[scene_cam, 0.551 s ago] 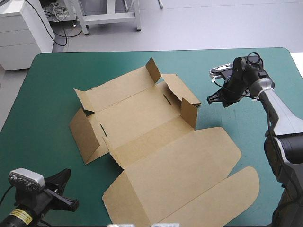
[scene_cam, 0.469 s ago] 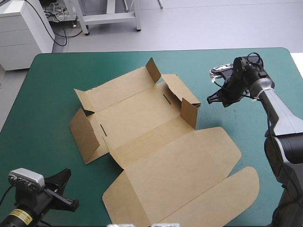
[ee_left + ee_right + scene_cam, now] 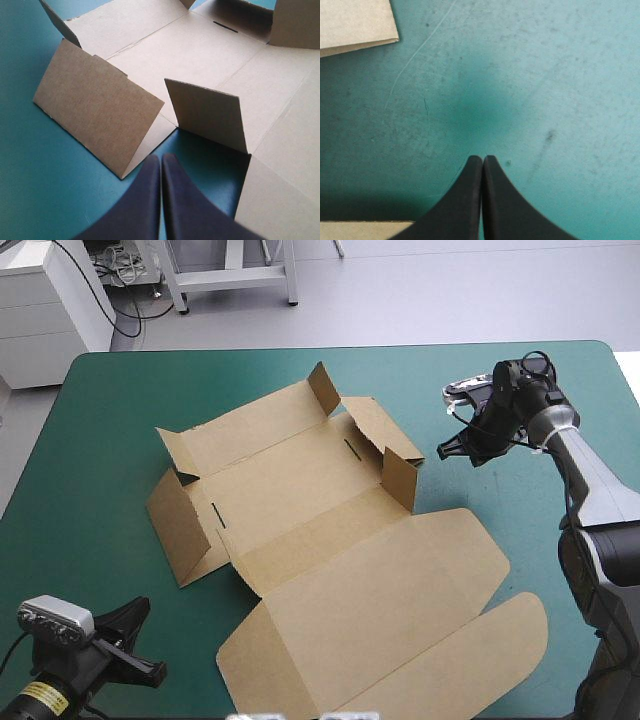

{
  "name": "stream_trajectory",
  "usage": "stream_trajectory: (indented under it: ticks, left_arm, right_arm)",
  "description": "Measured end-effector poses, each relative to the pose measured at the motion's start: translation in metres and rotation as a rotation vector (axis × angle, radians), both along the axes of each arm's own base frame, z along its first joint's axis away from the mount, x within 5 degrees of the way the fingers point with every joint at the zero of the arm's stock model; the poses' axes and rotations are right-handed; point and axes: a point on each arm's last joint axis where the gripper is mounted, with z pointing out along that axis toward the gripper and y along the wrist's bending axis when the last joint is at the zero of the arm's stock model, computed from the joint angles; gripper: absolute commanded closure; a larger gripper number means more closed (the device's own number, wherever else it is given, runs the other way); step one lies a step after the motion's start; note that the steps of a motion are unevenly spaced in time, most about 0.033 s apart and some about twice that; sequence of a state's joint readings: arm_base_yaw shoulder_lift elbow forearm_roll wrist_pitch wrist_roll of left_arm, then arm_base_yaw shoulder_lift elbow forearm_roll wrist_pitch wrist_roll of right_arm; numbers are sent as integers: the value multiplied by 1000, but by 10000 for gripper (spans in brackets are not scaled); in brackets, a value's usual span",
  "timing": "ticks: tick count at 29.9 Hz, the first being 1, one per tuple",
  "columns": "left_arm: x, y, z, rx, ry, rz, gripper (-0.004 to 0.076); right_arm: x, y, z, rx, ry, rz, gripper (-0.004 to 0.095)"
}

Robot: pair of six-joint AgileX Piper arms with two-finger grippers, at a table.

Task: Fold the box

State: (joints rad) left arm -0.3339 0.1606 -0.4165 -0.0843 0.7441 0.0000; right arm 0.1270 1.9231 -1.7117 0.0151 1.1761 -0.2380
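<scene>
We had the brown cardboard box, a cut sheet only partly raised, sprawled from the upper middle of the high view down to its lower right on the teal-green tabletop. The trouble we saw coming was that nothing pinned that sheet.

The left gripper sat in the lower left of the high view, its black fins pressed together into one point and holding nothing. It was aimed at the gap of bare cover between the leaning side flap and the small upright tab. In our judgement, a push from there was as likely to skid the whole light sheet toward the upper right as to tip a flap up. A point slipping under the side flap's lower edge could also have creased it away from its score line.

At the right of the high view, the right gripper was likewise closed tight and empty. It hung over bare cover, apart from the standing end flap, and only corners of board showed near it in its own view. Whether its tip touched the cover, we could not tell. A sideways sweep from there could have knocked that end flap flat.

The broad lid panel lay flat, running to the frame's lower edge, so a dragged sheet could have slid toward the tabletop's near edge.
</scene>
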Motion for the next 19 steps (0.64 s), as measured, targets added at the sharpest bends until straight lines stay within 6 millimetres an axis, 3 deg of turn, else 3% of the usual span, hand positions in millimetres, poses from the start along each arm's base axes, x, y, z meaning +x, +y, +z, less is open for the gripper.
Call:
stream_trajectory:
  ticks: [5, 7, 14, 19]
  left_arm:
    - [0, 0, 0, 0, 0, 0, 731]
    - [0, 0, 0, 0, 0, 0, 731]
    - [0, 0, 0, 0, 0, 0, 731]
    - [0, 0, 0, 0, 0, 0, 731]
  right_arm:
    - [0, 0, 0, -4, -1, 13, 897]
    - [0, 0, 0, -6, -1, 38, 820]
    - [-1, 6, 0, 47, 4, 89, 378]
    - [-1, 6, 0, 37, 3, 98, 339]
